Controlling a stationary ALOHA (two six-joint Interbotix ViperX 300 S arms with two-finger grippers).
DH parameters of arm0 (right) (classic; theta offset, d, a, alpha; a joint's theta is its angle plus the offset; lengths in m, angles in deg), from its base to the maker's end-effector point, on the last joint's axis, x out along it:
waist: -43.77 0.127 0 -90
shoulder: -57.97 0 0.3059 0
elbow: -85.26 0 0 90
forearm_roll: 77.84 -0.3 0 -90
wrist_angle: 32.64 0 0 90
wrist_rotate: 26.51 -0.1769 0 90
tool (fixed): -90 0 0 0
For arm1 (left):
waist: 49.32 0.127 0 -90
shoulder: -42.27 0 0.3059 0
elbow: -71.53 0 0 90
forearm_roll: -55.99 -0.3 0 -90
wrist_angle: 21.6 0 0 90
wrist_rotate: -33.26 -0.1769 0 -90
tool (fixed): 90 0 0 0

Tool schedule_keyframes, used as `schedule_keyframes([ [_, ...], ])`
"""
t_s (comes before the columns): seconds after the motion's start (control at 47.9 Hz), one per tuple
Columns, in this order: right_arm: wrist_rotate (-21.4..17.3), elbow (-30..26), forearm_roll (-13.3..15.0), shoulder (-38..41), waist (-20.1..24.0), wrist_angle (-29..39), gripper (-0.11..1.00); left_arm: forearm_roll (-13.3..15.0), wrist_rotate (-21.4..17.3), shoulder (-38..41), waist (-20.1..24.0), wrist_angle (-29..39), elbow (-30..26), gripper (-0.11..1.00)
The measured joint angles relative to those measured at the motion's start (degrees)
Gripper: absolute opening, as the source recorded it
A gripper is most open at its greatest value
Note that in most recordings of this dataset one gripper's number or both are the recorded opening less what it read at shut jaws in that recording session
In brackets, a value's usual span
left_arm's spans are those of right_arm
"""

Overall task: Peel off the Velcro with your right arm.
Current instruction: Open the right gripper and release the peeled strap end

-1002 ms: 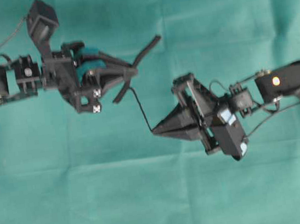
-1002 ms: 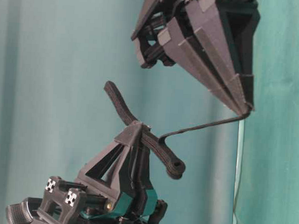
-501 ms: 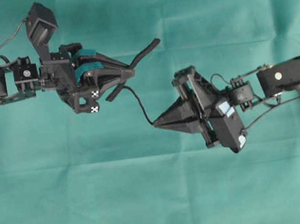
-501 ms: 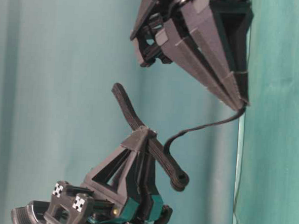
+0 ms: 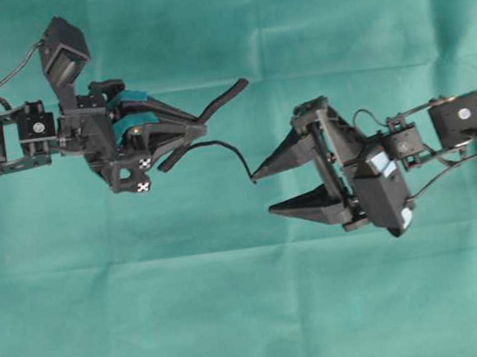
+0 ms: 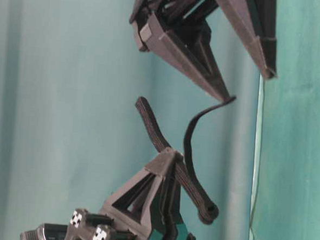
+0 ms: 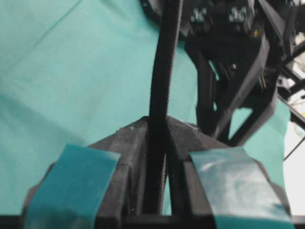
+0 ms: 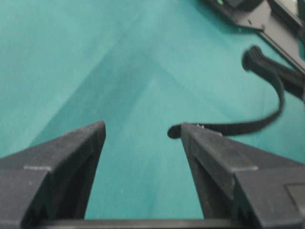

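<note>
From overhead, your left gripper (image 5: pixel 199 127) was clamped on the Velcro (image 5: pixel 221 100), whose thicker layer stuck out up and to the right past the fingertips. A thin peeled layer (image 5: pixel 221 146) curved away from that clamp toward your right gripper (image 5: pixel 262 191). Its free end lay against the tip of the upper finger (image 5: pixel 292 154), while the lower finger (image 5: pixel 305 206) stood well apart, so nothing was pinched there. All of it hung above the green cloth (image 5: pixel 239 319).

From table level, the peeled layer (image 6: pixel 190 135) looped slack from the left gripper (image 6: pixel 171 159) up to the tip of one right finger (image 6: pixel 188 51). The rounded end of the Velcro (image 6: pixel 208 213) pointed toward the cloth.

Through the left wrist camera, the teal pads (image 7: pixel 71 183) sat tight on either side of the strip (image 7: pixel 162 86), which rose straight out of the closed jaws.

Through the right wrist camera, you could see the fingers (image 8: pixel 64 157) spread with cloth between them, and the strip's end (image 8: pixel 224 128) merely touching the right-hand finger's tip.

You appeared to be at the letting-go stage: the layers looked mostly parted but joined near the clamp. If any peel remained, your next move would call for a fresh pinch on that loose end and a pull away from the left gripper.
</note>
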Motion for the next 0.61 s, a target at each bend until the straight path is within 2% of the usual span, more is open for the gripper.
schedule_keyframes([
  [0.355,-0.1,4.3,-2.1,-5.4,-1.1,0.0,0.26,0.0,-0.3,-3.8,-0.4,0.1,3.5,0.09],
  [0.605,-0.1,5.3,-3.2,-6.6,-2.1,-0.9,0.26,0.0,-0.4,-4.5,-1.0,0.1,4.1,0.09],
])
